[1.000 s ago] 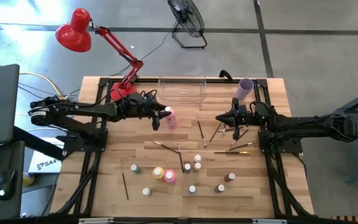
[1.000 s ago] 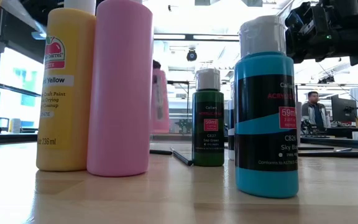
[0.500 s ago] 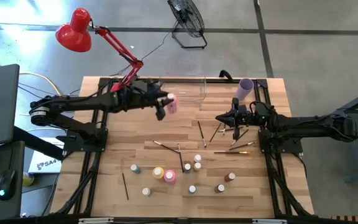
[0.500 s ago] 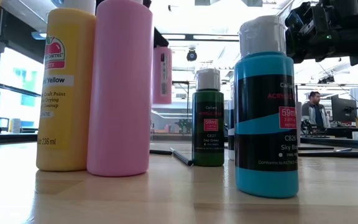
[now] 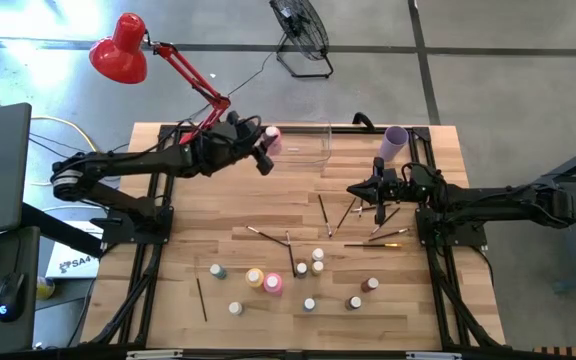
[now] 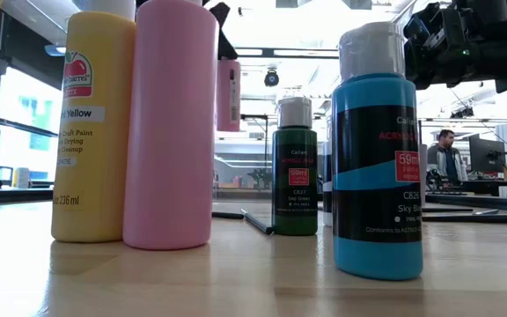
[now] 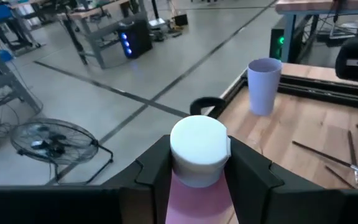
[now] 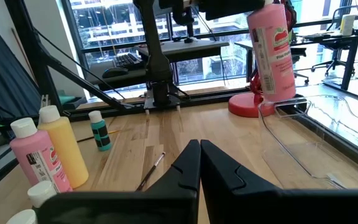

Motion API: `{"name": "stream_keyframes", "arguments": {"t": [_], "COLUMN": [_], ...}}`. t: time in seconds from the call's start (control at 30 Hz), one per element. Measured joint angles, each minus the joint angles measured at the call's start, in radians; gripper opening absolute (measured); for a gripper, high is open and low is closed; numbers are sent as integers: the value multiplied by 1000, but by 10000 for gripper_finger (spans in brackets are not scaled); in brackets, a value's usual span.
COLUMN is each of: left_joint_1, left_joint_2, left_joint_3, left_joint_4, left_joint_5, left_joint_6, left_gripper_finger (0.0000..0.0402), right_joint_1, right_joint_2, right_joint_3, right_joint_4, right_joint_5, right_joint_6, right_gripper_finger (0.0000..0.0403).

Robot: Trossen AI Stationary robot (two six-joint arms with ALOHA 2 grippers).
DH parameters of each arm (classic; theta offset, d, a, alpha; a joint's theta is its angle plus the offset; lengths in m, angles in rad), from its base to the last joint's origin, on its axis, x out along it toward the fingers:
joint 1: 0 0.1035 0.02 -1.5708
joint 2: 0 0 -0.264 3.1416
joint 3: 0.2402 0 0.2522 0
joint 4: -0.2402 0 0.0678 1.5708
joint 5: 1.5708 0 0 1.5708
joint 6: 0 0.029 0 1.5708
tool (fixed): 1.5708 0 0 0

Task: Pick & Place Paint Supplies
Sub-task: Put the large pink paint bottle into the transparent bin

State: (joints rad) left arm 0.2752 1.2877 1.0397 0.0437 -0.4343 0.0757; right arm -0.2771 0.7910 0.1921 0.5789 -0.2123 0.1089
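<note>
A tall pink paint bottle with a white cap (image 5: 272, 140) hangs in the air, pinched around its body by the left gripper (image 5: 265, 150). From the right wrist view we see the tall pink paint bottle (image 8: 271, 50) held upright, just above the near edge of the clear plastic rectangular bin (image 8: 303, 143) at the far side of the wooden table (image 5: 228, 220). In the left wrist view its white cap (image 7: 199, 149) sits between the two dark fingers (image 7: 157, 171).

We judge the step in hand to be carrying this bottle over the bin. To do it well, we would bring the bottle fully past the bin wall, keep it upright, lower it close to the bin floor, and only then let go, so it does not tip or bounce out.

The right gripper (image 8: 199, 163) rests over the table's right half with its fingers pressed together, holding nothing, near several thin dark-and-wood paintbrushes (image 5: 353, 215).

Nearer the front stand a yellow paint bottle (image 6: 91, 123), a second pink paint bottle (image 6: 170, 123) and tiny white-capped bottles (image 5: 313, 262). A lilac cup (image 5: 395, 142) stands beside the bin.
</note>
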Motion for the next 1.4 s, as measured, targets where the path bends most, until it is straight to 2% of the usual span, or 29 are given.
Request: {"name": "stream_keyframes", "arguments": {"t": [0.13,0.4,0.57,0.67,0.97,1.17,1.4], "left_joint_1": [41,170,205,211,216,216,216], "left_joint_2": [60,169,227,250,308,322,322], "left_joint_3": [39,48,48,49,49,49,49], "left_joint_4": [21,21,104,154,143,150,151], "left_joint_5": [-3,-3,21,45,51,-6,-9], "left_joint_6": [-13,-153,-177,-187,-218,-228,-274], "left_gripper_finger": [122,122,122,122,122,122,122], "right_joint_1": [0,0,0,0,0,0,0], "right_joint_2": [0,0,0,0,0,0,0], "right_joint_3": [0,0,0,0,0,0,0], "right_joint_4": [0,-15,-21,-23,-23,-23,-23], "right_joint_5": [0,0,0,0,1,1,1], "right_joint_6": [0,0,0,0,0,0,0], "right_gripper_finger": [2,2,2,2,2,2,2]}}
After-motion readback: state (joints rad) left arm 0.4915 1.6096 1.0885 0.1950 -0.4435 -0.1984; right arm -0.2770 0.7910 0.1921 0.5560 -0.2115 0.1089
